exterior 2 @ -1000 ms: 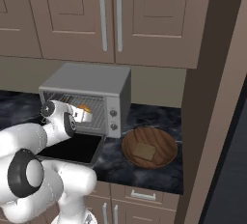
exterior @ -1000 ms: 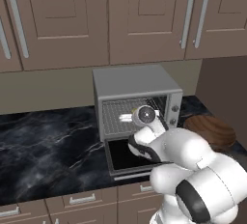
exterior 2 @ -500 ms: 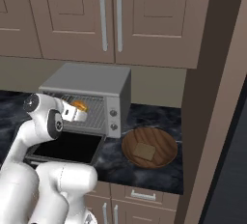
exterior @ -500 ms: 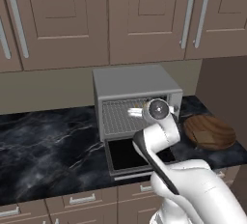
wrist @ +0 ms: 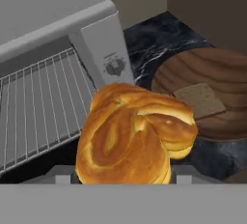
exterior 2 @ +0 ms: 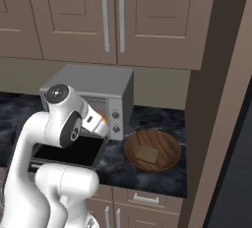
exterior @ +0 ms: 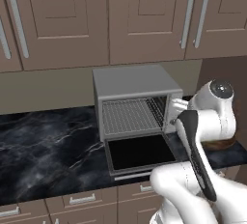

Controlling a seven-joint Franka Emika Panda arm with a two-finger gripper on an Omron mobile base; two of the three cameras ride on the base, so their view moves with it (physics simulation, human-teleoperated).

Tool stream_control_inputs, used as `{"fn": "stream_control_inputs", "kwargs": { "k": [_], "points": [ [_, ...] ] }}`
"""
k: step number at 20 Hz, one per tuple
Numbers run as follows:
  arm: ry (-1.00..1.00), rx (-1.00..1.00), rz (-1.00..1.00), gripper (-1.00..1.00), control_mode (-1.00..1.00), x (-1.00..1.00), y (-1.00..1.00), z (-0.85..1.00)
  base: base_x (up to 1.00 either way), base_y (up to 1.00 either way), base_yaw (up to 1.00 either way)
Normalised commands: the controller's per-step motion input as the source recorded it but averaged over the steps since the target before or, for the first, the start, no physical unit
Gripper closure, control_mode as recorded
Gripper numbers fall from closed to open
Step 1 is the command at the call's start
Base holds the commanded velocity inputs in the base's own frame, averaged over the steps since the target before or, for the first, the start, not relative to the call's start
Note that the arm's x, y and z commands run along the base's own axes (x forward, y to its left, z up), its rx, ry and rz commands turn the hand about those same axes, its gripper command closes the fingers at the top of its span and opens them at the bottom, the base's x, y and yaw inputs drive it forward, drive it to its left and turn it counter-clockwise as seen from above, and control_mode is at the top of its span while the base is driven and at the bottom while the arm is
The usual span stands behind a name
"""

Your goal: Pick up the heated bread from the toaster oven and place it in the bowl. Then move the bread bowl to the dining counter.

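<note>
Gripper (wrist: 123, 177) clamped on the heated bread (wrist: 132, 133), jaws partway apart around it. Bread is outside the toaster oven (exterior 2: 106, 97), just off its knob side, between oven and bowl (exterior 2: 152, 151). Oven door down.

Bowl (exterior 2: 152, 151) sits right of toaster oven (exterior 2: 106, 92) on counter (exterior 2: 162, 121).

glossy white arm (exterior: 207, 117), dark joints, rounded segments
</note>
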Motion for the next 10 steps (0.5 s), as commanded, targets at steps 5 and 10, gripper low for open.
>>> {"fn": "stream_control_inputs", "kwargs": {
  "k": [5, 10],
  "points": [
    [0.2, 0.28, -0.06, 1.0, -1.0, -0.61, -1.0, 0.16, 0.0, 0.0, 0.0],
    [0.12, 0.02, -0.09, 1.0, -1.0, -0.07, -0.33, -0.07, 0.0, 0.0, 0.0]
  ]
}}
